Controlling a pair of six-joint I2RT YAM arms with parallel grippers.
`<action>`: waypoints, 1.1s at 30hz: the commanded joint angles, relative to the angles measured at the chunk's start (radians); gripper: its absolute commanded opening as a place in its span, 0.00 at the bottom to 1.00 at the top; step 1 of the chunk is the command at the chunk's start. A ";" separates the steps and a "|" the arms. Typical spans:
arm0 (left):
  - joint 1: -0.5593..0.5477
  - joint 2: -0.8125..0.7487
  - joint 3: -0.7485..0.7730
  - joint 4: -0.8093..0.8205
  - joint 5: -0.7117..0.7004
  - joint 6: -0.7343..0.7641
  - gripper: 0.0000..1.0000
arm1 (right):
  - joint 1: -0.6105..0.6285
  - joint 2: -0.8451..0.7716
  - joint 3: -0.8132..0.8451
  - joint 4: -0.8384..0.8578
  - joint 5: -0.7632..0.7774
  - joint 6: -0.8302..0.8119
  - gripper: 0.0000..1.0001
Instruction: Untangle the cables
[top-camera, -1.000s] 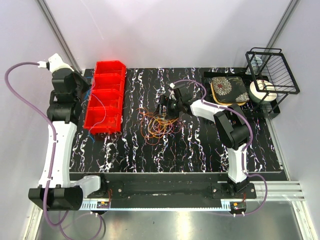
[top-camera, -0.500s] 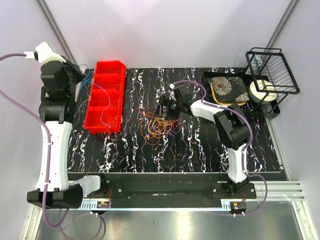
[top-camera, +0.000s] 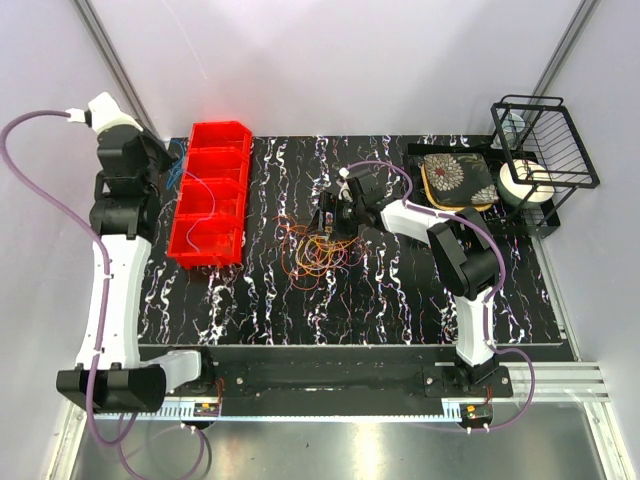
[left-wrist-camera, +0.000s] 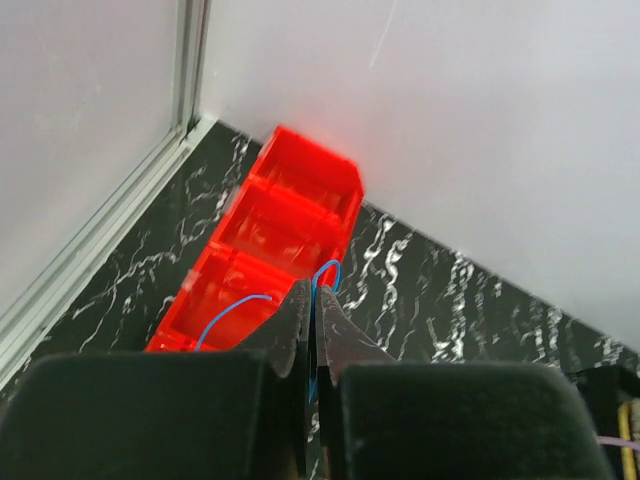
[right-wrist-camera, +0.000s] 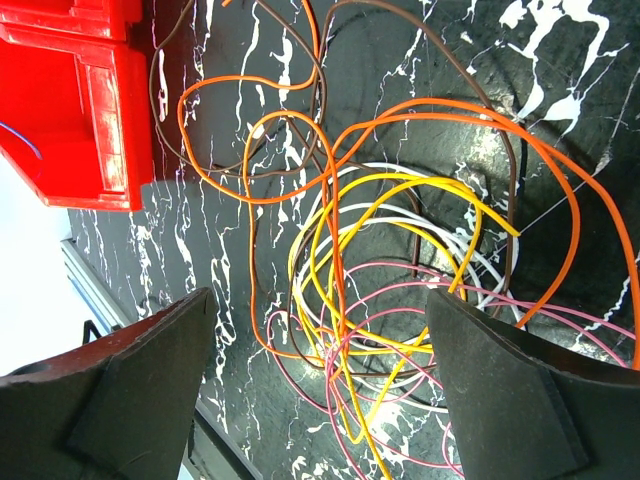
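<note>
cables (top-camera: 318, 256) | heaped directly beneath right claw (right-wrist-camera: 315, 390) | jaws spread

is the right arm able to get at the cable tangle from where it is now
Probably yes. The right gripper hangs right over the cables with jaws open, and nothing sits between them. The left gripper, shut on a blue cable, is far off by the red bin.

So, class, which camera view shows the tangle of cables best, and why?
The right wrist view: the tangle fills the frame, so single orange, yellow, pink and white loops can be followed. The top view shows it only as a small knot. The left wrist view misses it, showing only one blue cable.
</note>
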 joint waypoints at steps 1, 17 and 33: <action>0.002 0.018 -0.042 0.071 -0.032 0.019 0.00 | -0.005 -0.032 0.009 0.022 -0.024 0.011 0.93; 0.005 -0.057 -0.393 0.012 -0.107 -0.119 0.00 | -0.005 -0.010 0.012 0.033 -0.036 0.022 0.93; 0.005 0.085 -0.435 0.057 -0.213 -0.182 0.00 | -0.005 -0.004 0.012 0.035 -0.042 0.025 0.93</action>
